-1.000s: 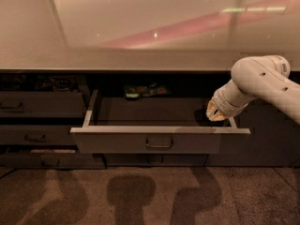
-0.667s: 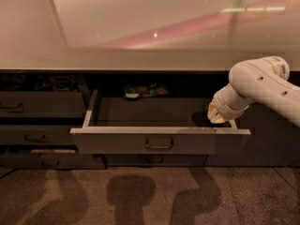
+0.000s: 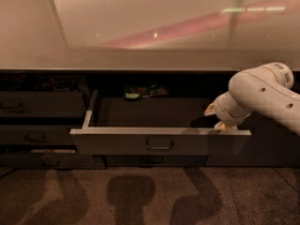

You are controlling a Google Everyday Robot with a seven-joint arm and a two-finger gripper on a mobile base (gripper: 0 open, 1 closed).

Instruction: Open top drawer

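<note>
"Had anything changed in that last second?"

"Yes. The top drawer (image 3: 122, 142) sat where it had been, pulled well out from under the bench (image 3: 140, 60), with its handle (image 3: 159, 144) facing me and the tray open to view. But the arm (image 3: 262, 93) had shifted a touch and the gripper had opened."

"And the gripper?"

"The gripper (image 3: 216, 117) hung at the drawer's right end, just behind the front panel's top edge and nowhere near the handle. It was open, its fingers spread apart."

"So, done?"

"I judged the opening not yet finished. With the drawer no longer travelling, what remained was pulling it further out."
</note>
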